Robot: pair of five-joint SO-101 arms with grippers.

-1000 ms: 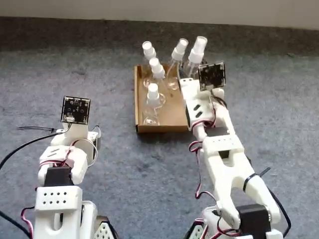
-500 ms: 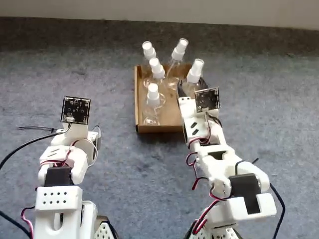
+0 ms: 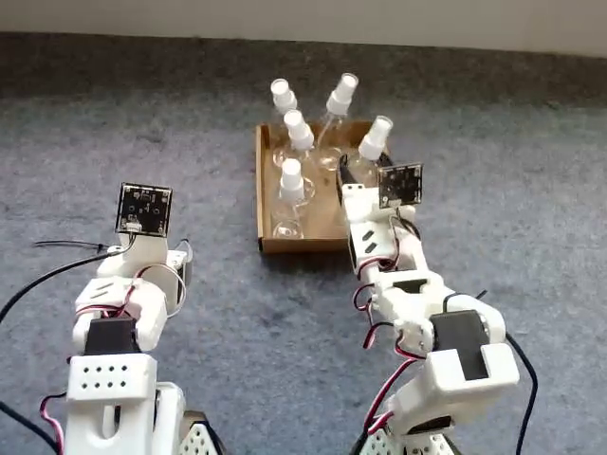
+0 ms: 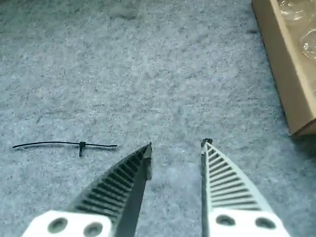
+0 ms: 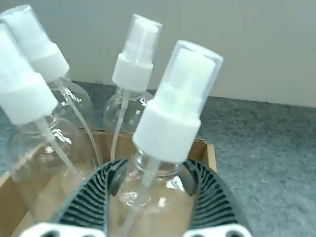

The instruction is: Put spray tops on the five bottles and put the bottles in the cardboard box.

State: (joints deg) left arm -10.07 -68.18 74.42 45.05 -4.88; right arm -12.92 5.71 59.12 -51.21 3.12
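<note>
Bottle five (image 3: 365, 163), spray top (image 3: 377, 133) on, is sitting clamped in our right tool (image 5: 152, 177) at the cardboard box's (image 3: 259, 190) right side, beside four capped bottles (image 3: 291, 185). We are judging placement next: lowering it upright, then releasing. Our left tool (image 4: 175, 148) is hanging open.

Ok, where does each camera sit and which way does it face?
High view: fixed above and behind the arms, looking down at carpet and box; left arm and right arm show.
Left wrist view: on the left arm, looking down past the open left gripper at carpet, a cable tie and a box corner.
Right wrist view: on the right arm, looking past the right gripper, shut on a bottle, at other bottles.
Shared: the box is in all three.
</note>
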